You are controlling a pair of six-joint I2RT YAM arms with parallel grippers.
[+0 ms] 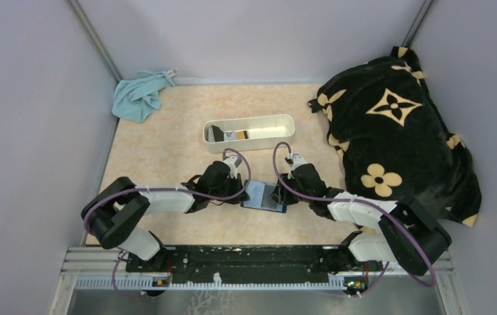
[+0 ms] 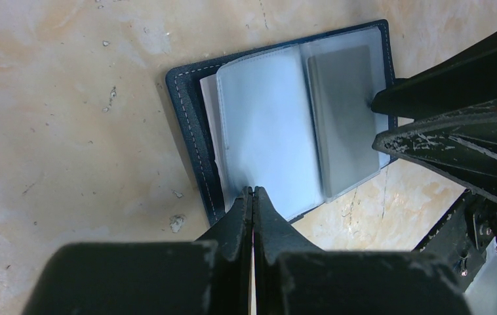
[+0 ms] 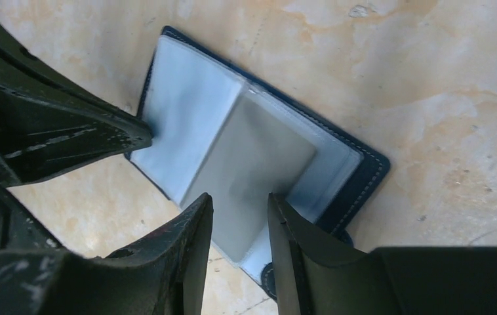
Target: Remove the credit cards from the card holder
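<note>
Centrally on the tabletop (image 1: pixel 167 157), just ahead of the two arm bases, the holder (image 1: pixel 263 195) lies open and flat with its navy cover down. Its stitched edges run askew to the tabletop's edges. A clear sleeve (image 2: pixel 265 125) fills the left half. The right half holds a grey card (image 3: pixel 252 170), still fully inside its pocket, its edges just within the pocket's rim.

The left tool (image 2: pixel 254 191) is clenched, its tips meeting at the near edge of the clear sleeve. Whether any film is caught between them cannot be told. The right tool (image 3: pixel 239 197) stands released, its jaws partly parted over the outer edge of the card's pocket. One finger is on each side of the card's end and nothing is visibly clamped between them. The two tools come in from opposite sides and cover only the holder's left and right sides, so its middle stays unobstructed from far edge to near edge.

Beyond the holder a white tray (image 1: pixel 278 121) lies crosswise, apart from it, with a bare strip of tabletop between. A few small flat things sit in its left half. A blue cloth (image 1: pixel 139 95) is bunched in the far left corner against the wall. A black flowered blanket (image 1: pixel 397 131) is heaped over the far right side, its edge near the right arm. Bare tabletop lies to the left of the holder and the tray.
</note>
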